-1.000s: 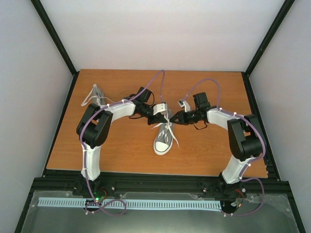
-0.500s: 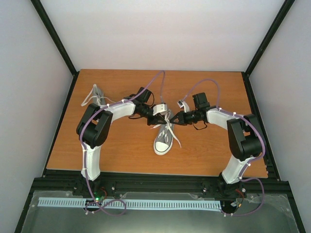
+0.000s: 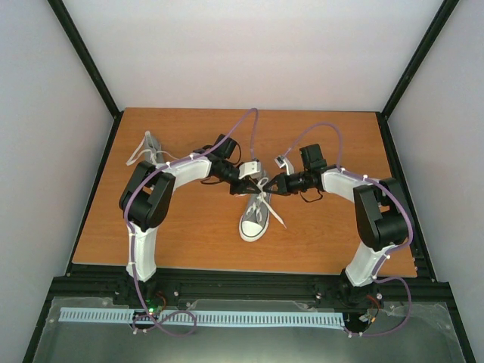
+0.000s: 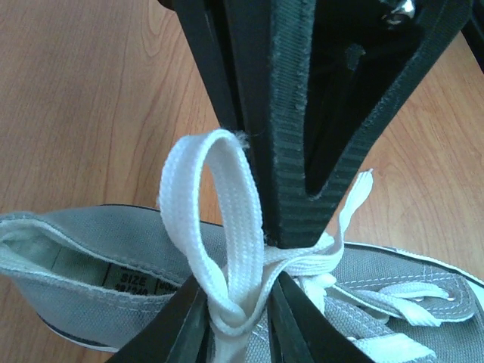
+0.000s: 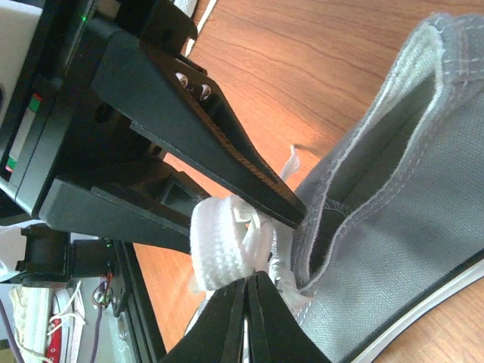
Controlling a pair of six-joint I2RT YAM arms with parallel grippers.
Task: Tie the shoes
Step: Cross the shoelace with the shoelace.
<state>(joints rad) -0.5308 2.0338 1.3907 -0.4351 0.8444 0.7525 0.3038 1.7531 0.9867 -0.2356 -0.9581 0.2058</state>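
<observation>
One grey sneaker (image 3: 253,223) with a white toe cap lies mid-table, toe toward the arms. Both grippers meet over its white laces. In the left wrist view a lace loop (image 4: 227,219) stands up from a knot over the sneaker (image 4: 76,249). My left gripper (image 4: 238,318) straddles the loop's base, its fingers slightly apart: open. My right gripper (image 5: 248,291) is shut, pinching a fold of lace (image 5: 219,242) at its tips beside the sneaker's collar (image 5: 401,227). From above, the left gripper (image 3: 252,176) and right gripper (image 3: 270,184) nearly touch.
The second sneaker (image 3: 146,147) lies at the table's far left, behind the left arm. The wooden table (image 3: 189,234) is ringed by a black frame and white walls. Purple cables arch over both arms.
My right gripper has shut on the lace. My left gripper's fingers have eased apart around the loop. The loose lace end right of the sneaker has shifted slightly.
</observation>
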